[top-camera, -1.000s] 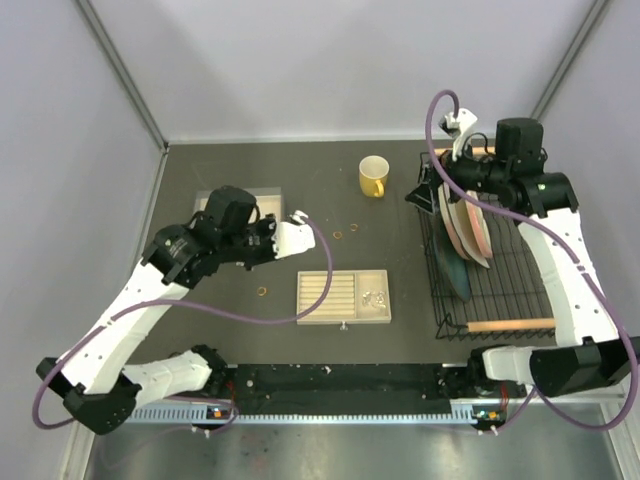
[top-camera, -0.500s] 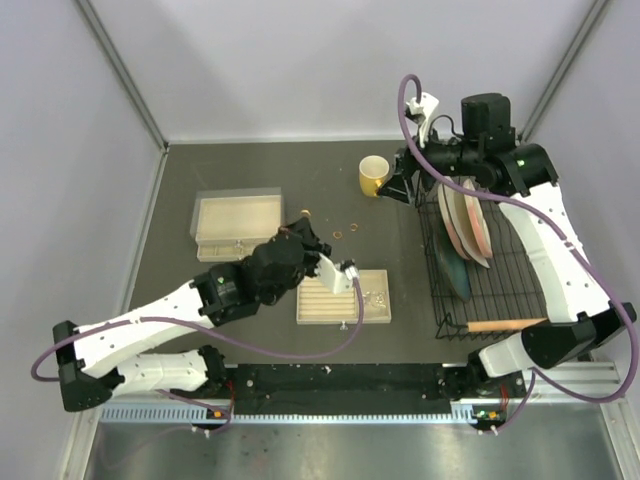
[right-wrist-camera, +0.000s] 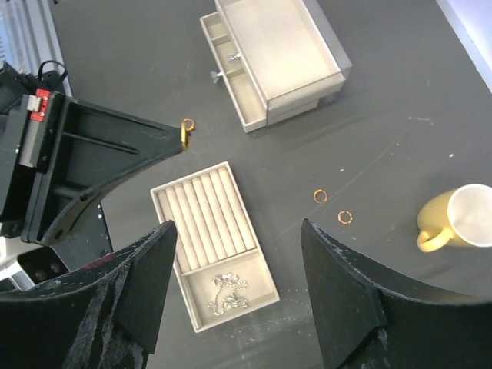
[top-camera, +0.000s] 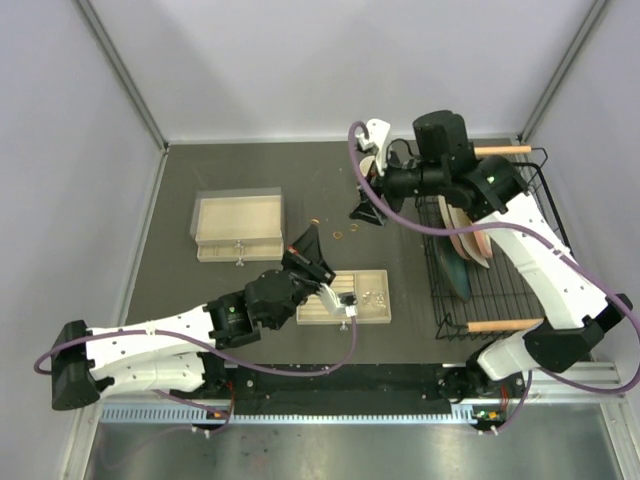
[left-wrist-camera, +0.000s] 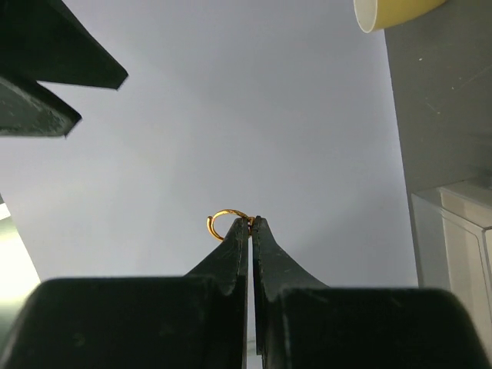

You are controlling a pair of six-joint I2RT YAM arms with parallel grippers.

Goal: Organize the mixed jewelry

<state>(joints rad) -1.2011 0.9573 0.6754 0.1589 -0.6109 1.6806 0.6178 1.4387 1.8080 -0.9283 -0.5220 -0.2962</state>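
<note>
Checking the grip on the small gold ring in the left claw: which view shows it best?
Left wrist view: the small gold ring shows close and sharp, pinched in the shut left claw. The right wrist view shows it tiny at that claw's tip; in the top view it is too small to tell.

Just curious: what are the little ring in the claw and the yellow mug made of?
Ring, pinched in the left claw: probably thin metal wire, gold-coloured and glinting. Mug: likely glazed ceramic, yellow outside, white inside, with a thick smooth rim; it could be plastic.
</note>
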